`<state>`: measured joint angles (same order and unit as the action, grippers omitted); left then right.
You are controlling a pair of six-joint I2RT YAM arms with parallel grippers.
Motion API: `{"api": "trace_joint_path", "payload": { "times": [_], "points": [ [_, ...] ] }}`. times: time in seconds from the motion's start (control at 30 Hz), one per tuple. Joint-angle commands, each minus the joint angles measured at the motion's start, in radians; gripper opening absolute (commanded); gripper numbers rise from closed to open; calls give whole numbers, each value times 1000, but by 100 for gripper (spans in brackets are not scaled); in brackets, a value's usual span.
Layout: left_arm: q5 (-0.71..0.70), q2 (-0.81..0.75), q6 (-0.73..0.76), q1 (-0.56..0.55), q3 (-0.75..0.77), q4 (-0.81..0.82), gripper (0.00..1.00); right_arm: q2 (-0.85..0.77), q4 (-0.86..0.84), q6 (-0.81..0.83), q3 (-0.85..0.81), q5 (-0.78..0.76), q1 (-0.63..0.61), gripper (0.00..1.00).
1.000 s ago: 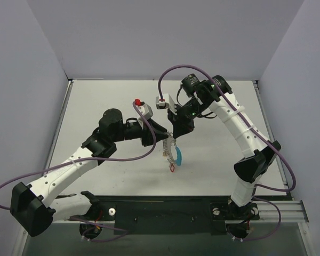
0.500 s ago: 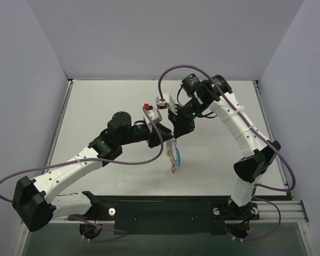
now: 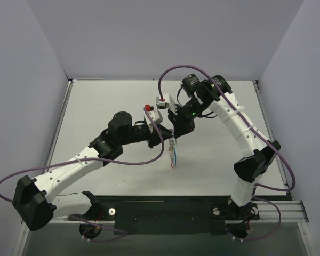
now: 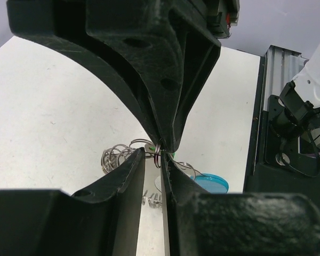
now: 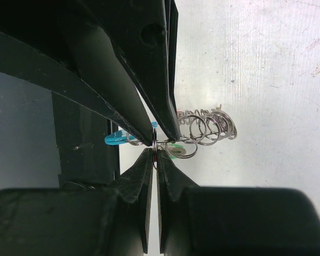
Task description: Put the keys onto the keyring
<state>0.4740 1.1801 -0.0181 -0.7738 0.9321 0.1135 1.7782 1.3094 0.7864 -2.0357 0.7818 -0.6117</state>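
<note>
Your arms stood tip to tip above table (image 3: 96, 106). Fingers nearly closed, left gripper (image 4: 154, 154) was still closing on keyring wire, right gripper (image 5: 154, 154) pinched it. Keys indistinguishable among coils.

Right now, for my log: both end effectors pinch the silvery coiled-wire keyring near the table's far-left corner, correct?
No. The left end effector is still closing on, and only the right end effector pinches, the silvery coiled-wire keyring near the white table's middle, not its far-left corner; the top external view shows this.
</note>
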Motion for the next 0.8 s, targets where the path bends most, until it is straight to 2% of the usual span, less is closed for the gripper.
{"api": "trace_joint_path", "payload": {
  "times": [0.0,0.17,0.23,0.27,0.47,0.5,0.53,0.6,0.67,0.77],
  "points": [
    [34,6,0,-4,45,35,27,1,79,2,-34,43,-8,0],
    [52,19,-9,-4,45,48,20,0,80,4,-31,47,-8,0],
    [58,19,-11,-5,47,52,13,0,80,4,-31,47,-8,0],
    [63,21,-13,-4,45,52,0,0,82,5,-29,48,-8,0],
    [42,1,-32,-2,10,90,0,-3,80,-1,-23,54,-3,0],
    [26,-20,-37,-2,-2,124,0,-3,80,-4,-20,59,-2,8],
    [0,-48,-51,-1,-36,139,0,-8,79,-9,-20,72,15,25],
    [-32,-89,-89,13,-93,213,0,-19,77,-13,-15,130,55,39],
    [-41,-129,-152,34,-157,311,0,-29,76,-16,-8,207,108,43],
    [-37,-161,-253,73,-239,496,0,-49,70,-15,12,281,174,44]
  ]
}}
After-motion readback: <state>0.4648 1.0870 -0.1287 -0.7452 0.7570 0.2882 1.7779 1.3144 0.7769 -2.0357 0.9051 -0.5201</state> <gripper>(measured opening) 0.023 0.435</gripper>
